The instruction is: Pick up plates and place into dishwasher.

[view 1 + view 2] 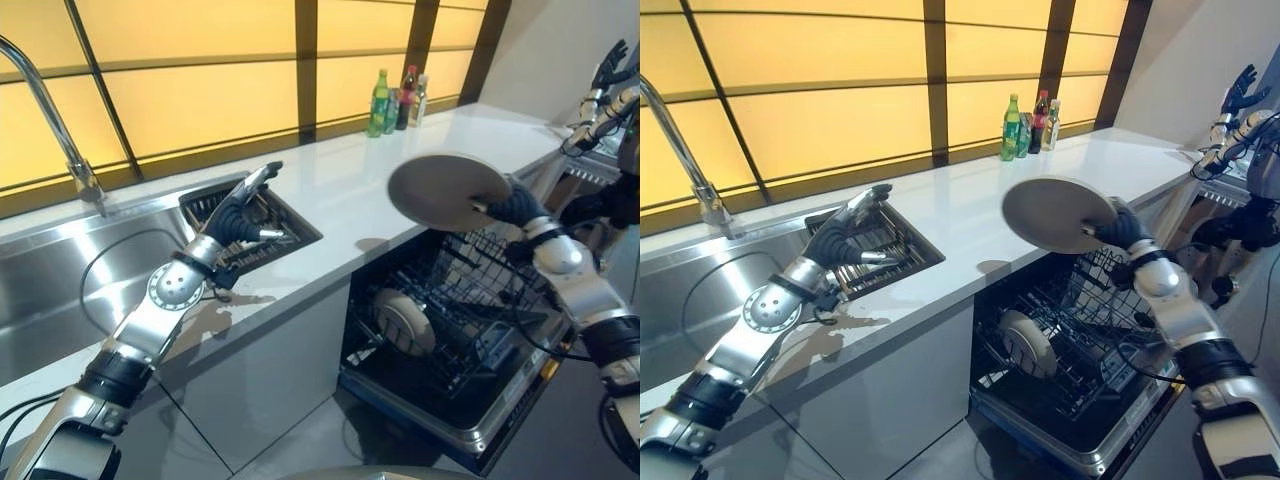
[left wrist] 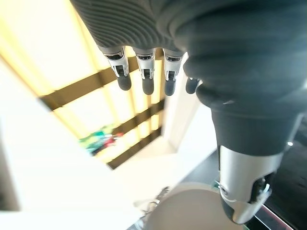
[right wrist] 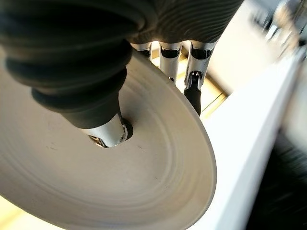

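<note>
The right hand (image 1: 515,207) pinches a grey plate (image 1: 447,190) at its rim, thumb on one face and fingers (image 3: 192,91) curled behind the other, as the right wrist view shows from close. The plate is held in the air, tilted, above the edge of the white counter (image 1: 350,195) and over the open dishwasher (image 1: 460,330). The dishwasher's dark wire rack (image 1: 470,290) is pulled out below the counter, and a second plate (image 1: 405,320) stands on edge in the rack's near left part.

The left hand (image 1: 240,212) hovers over the counter beside the sink (image 1: 90,265), above a dark drain grid (image 1: 265,225) set into the surface. Its fingers (image 2: 147,76) are straight and relaxed and hold nothing. A curved tap (image 1: 55,125) rises at the back of the sink.

At the far end of the counter, against the lit yellow panelled wall (image 1: 200,90), stand a few bottles (image 1: 395,100) close together, one of them green. The left wrist view catches these bottles as a blur, and the rim of the held plate low down
</note>
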Robot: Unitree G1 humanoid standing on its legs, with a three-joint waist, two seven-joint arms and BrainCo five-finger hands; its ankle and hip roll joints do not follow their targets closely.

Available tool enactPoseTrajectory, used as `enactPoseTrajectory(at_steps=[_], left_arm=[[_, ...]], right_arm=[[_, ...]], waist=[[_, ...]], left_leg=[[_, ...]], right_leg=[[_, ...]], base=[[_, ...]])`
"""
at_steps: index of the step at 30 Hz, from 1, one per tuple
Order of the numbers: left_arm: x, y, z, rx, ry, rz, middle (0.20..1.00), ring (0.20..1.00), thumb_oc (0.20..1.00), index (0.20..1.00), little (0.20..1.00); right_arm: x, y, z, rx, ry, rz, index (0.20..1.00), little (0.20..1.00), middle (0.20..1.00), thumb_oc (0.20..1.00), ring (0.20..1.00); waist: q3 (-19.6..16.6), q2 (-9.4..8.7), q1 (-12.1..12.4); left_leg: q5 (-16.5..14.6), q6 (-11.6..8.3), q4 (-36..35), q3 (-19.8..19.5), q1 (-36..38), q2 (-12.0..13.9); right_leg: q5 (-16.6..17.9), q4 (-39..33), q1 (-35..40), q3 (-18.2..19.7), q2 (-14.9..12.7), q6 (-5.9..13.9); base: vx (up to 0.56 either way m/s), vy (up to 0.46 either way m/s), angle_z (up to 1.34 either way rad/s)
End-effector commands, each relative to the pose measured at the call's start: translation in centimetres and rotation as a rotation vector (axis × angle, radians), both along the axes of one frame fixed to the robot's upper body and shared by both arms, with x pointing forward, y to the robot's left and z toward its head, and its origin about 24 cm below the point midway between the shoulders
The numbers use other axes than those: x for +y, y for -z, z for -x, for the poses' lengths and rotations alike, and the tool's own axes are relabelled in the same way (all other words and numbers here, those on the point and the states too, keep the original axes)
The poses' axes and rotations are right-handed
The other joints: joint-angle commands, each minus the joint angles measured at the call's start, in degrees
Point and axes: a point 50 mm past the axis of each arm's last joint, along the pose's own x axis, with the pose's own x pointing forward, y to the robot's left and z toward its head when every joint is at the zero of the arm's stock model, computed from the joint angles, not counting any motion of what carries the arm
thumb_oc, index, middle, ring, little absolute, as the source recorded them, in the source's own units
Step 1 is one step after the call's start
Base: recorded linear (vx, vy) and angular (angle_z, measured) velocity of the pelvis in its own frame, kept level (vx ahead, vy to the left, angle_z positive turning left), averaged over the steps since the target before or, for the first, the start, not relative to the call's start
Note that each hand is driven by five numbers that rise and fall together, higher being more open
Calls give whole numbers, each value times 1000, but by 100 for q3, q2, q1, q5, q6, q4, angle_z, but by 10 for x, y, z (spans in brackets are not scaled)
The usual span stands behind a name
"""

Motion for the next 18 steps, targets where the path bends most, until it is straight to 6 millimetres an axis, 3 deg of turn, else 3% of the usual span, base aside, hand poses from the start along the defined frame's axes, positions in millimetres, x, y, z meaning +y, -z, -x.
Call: enactPoseTrajectory(at_steps=[1,6,13,18], left_arm=[[5,-21,4,-87,0,12,1000,1000,1000,1000,1000],[3,-12,15,-10,48,92,1000,1000,1000,1000,1000],[-28,-16,21,60,295,284,1000,1000,1000,1000,1000],[-41,-25,21,30,368,307,1000,1000,1000,1000,1000]], right_arm=[[-33,-40,5,-133,162,174,200,200,200,200,200],[-56,-28,17,-70,299,238,200,200,200,200,200],[-61,-35,-1,-76,403,213,200,200,200,200,200],[-64,-44,-14,-86,498,152,200,200,200,200,200]], waist=[[374,168,149],[629,142,204],[1277,276,393],[1616,434,489]], left_leg=[[-575,335,51,172,21,-360],[-583,341,51,156,-95,-339],[-473,323,110,125,-523,-294],[-370,293,126,75,-807,-277]], right_leg=[[-866,56,668,75,107,419],[-863,56,558,75,112,440],[-776,111,196,24,117,395],[-719,135,-42,-78,116,353]], base=[[-8,-84,-9],[-44,-82,-3],[-150,-69,-9],[-107,-60,8]])
